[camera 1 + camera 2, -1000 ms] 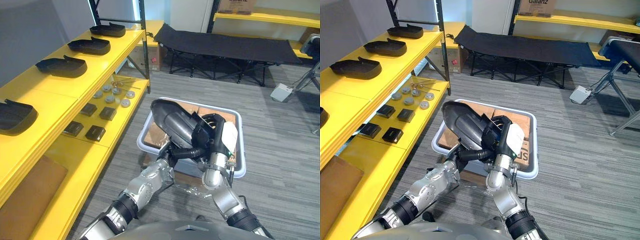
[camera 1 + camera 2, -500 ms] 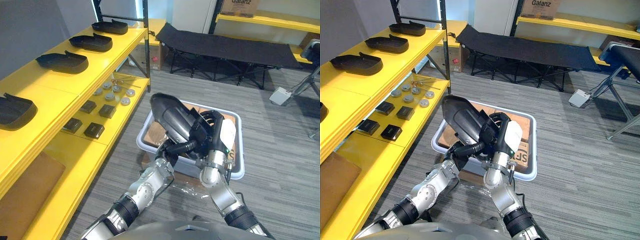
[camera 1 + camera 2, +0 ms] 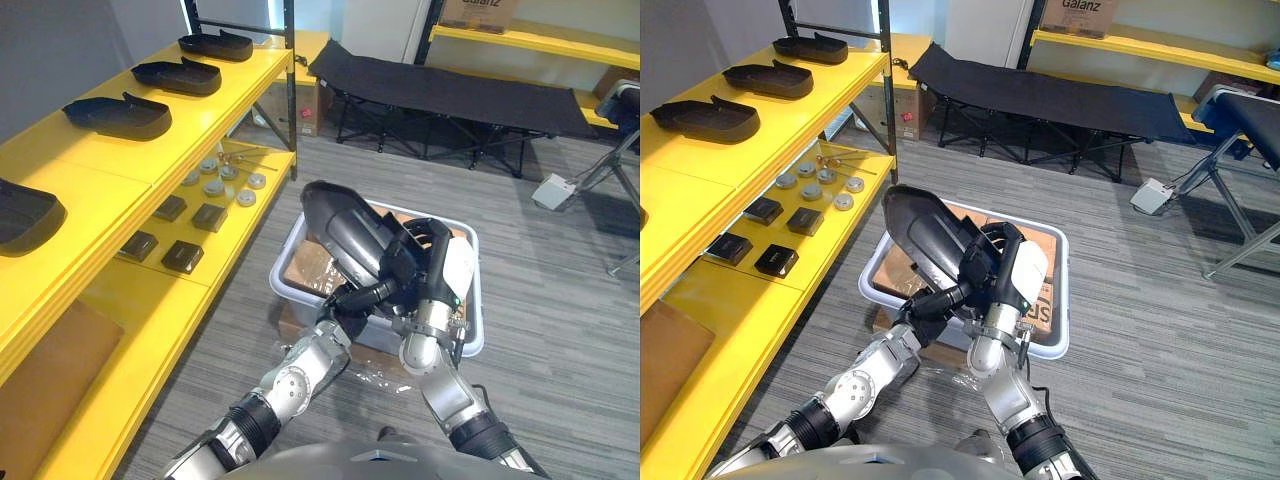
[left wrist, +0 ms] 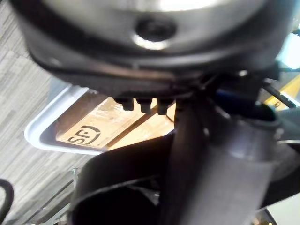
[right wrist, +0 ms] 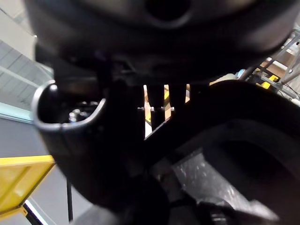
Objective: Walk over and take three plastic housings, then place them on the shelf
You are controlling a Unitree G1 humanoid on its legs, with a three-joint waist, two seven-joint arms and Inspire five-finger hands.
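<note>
— What has the right hand (image 3: 432, 265) got?
— Its fingers are curled round the near end of a black plastic housing (image 3: 345, 228), clamped on it; the white-covered back of the hand lies on the outer side; the forearm rises steeply from the lower right.
— And the left hand (image 3: 362, 297)?
— It comes in from the lower left, beneath the housing; its dark fingers are spread open at the lower edge just beside the right hand, so only that one grips the piece; in its wrist view the curved shell sits right against the hand.
— Where is the housing, then?
— In the air, tilted, its rounded far end raised and pointing away to the left; it hangs above a pale bin (image 3: 1065, 310) on the floor, with cardboard (image 3: 305, 265) in the bin's bottom.
— And the shelf?
— The yellow shelf (image 3: 120, 165) stands to the left, well apart from both hands; four shelved housings (image 3: 118, 115) lie in a row on its top level; small black blocks (image 3: 183, 257) and grey discs (image 3: 245, 198) lie on the lower level.
</note>
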